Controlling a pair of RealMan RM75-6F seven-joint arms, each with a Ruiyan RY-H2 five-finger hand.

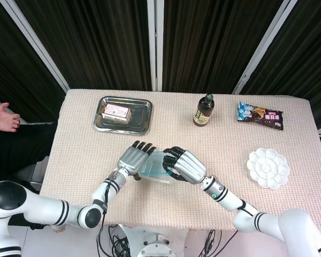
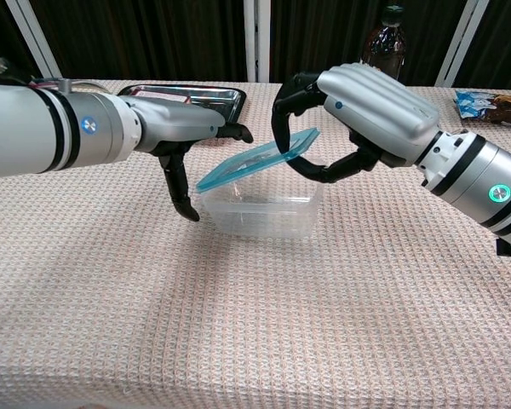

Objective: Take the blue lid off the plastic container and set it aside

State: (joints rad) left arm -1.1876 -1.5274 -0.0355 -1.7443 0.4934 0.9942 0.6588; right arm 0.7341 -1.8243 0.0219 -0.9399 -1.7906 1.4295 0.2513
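Head view: translucent blue rectangular plastic lid (image 1: pixel 157 165) is sitting tilted over the clear rectangular plastic container (image 1: pixel 156 172), near the front middle of the beige woven-cloth bench (image 1: pixel 224 139). Right hand (image 1: pixel 183 164) is gripping the lid's right edge. Left hand (image 1: pixel 132 157) is hovering just left of the container, fingers spread, holding nothing. Further back: steel tray (image 1: pixel 123 114) with a pink box, dark glass bottle (image 1: pixel 204 110), snack packet (image 1: pixel 260 115), white paint palette (image 1: pixel 267 168).

Chest view: right hand (image 2: pixel 341 119) is pinching the lid (image 2: pixel 255 160) between thumb and fingers, right side raised, left end low at the container (image 2: pixel 260 209) rim (contact there is unclear). Left hand (image 2: pixel 187 149) is hanging beside the container's left wall, released, thumb pointing down.
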